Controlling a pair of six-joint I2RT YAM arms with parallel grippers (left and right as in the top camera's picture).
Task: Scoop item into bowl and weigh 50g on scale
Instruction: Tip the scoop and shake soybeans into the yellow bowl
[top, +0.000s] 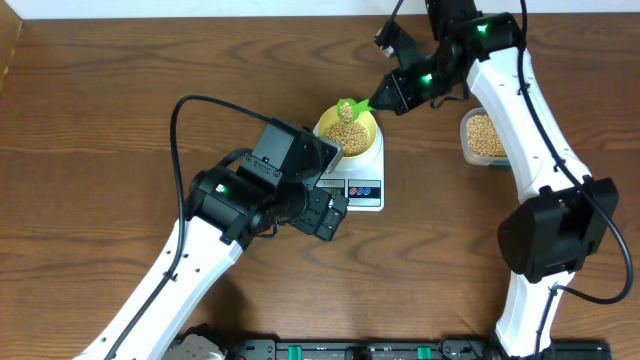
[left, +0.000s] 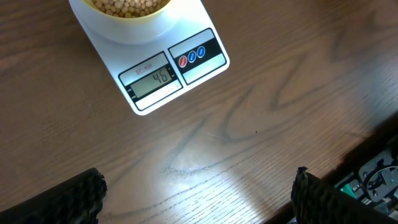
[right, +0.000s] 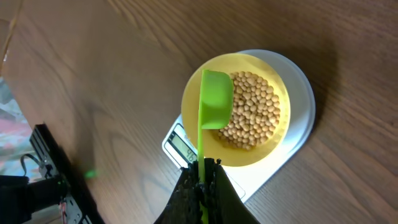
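Note:
The pale yellow bowl (top: 356, 133) stands on the white scale (top: 372, 189) and holds many tan beans (right: 252, 118). The scale's display (left: 153, 78) reads 46. My right gripper (right: 203, 180) is shut on the handle of a green scoop (right: 214, 99). The scoop is tipped on its side over the bowl's rim, and in the overhead view (top: 349, 109) it carries beans. My left gripper (left: 199, 193) is open and empty, high over bare table in front of the scale.
A clear plastic tub (top: 483, 138) of beans stands to the right of the scale, beside the right arm. A black rail (top: 330, 350) runs along the table's front edge.

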